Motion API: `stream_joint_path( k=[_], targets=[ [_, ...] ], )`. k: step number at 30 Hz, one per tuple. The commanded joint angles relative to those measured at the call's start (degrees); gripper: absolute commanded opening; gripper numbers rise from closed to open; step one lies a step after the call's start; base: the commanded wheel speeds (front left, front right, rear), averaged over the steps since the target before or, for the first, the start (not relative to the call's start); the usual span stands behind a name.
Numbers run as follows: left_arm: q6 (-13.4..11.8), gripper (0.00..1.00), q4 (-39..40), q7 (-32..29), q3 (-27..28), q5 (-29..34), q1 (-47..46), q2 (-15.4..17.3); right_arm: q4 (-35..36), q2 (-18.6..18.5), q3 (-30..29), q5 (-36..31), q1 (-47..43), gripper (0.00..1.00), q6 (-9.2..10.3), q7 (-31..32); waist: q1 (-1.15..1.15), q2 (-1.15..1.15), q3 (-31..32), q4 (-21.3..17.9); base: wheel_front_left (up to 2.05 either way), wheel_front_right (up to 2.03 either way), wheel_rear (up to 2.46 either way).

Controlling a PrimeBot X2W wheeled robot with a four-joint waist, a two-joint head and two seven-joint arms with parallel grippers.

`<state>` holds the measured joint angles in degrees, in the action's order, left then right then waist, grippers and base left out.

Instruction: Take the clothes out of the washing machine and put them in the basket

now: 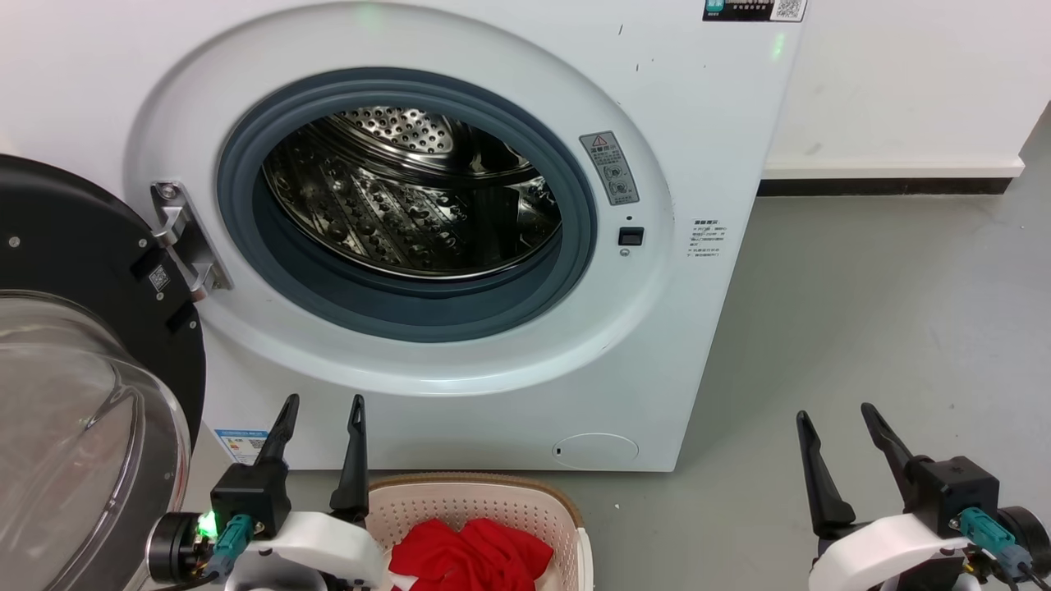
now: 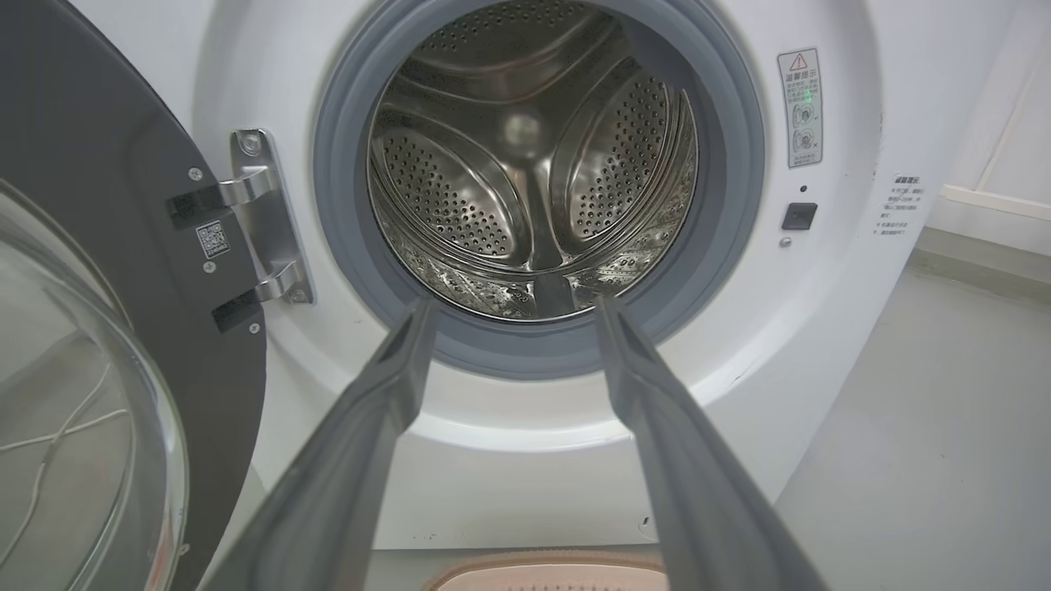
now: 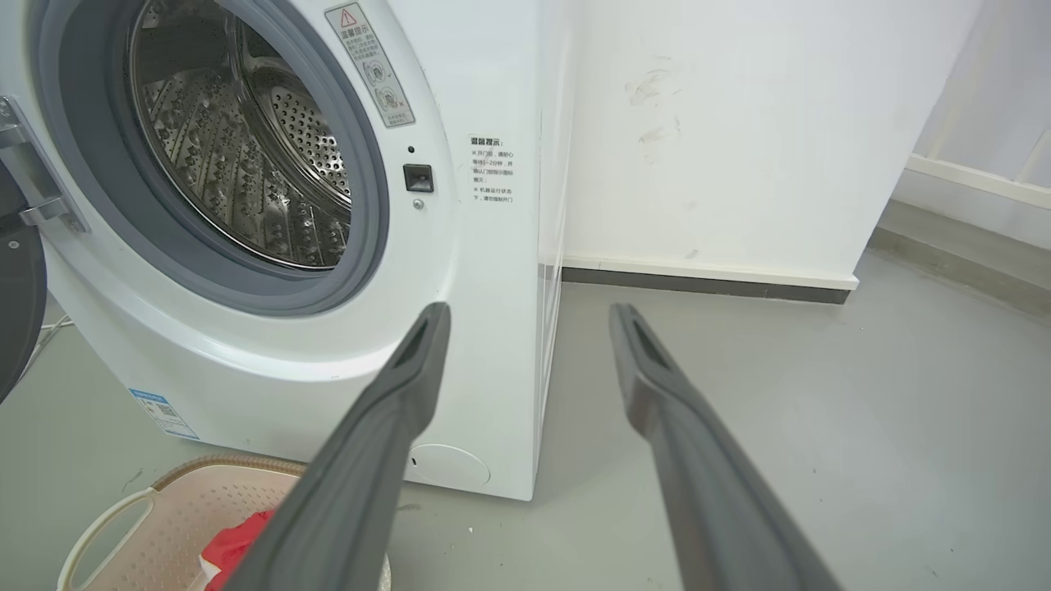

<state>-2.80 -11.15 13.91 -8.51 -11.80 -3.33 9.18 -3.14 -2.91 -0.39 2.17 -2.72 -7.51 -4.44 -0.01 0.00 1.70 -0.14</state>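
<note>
Both hands hung parted and bare. The left hand [image 1: 324, 402] had its two dark fingers spread wide with nothing between them, and the right hand [image 1: 833, 412] was spread the same way. Just beside the left hand, on its inner side and a little below its fingers, the basket [image 1: 493, 501] sat on the floor [image 1: 862, 312] with the red clothes [image 1: 468, 554] heaped inside it. Ahead of and above the left fingertips gaped the washing machine [image 1: 706, 123], its door [image 1: 74, 238] swung out to that hand's outer side. The perforated steel drum [image 1: 410, 205] showed bare metal, with no fabric visible. The basket probably stood close under the porthole so that garments needed only a short drop. Unloading looked finished, with both hands low and clear of the opening.
</note>
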Motion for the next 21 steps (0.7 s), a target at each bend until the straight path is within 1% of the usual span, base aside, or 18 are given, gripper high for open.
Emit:
stream_joint_path(
  k=[1, 21],
  targets=[
    [-0.17, 1.0, 0.16, -0.16, 0.17, -0.14, 0.65, 0.33, 0.37, 0.06, 0.14, 0.56, -0.58, 1.0, 0.04, 0.03, 0.01, 0.0, 0.08, -0.06, 0.0, 0.0, 0.0],
    [-0.25, 1.0, 0.44, -0.78, 0.03, -2.13, 1.23, 1.0, 0.28, 0.06, 0.95, 0.81, -1.04, 1.0, 0.05, -0.04, 0.01, 0.0, 0.48, -0.27, 0.0, 0.0, 0.0]
  ],
)
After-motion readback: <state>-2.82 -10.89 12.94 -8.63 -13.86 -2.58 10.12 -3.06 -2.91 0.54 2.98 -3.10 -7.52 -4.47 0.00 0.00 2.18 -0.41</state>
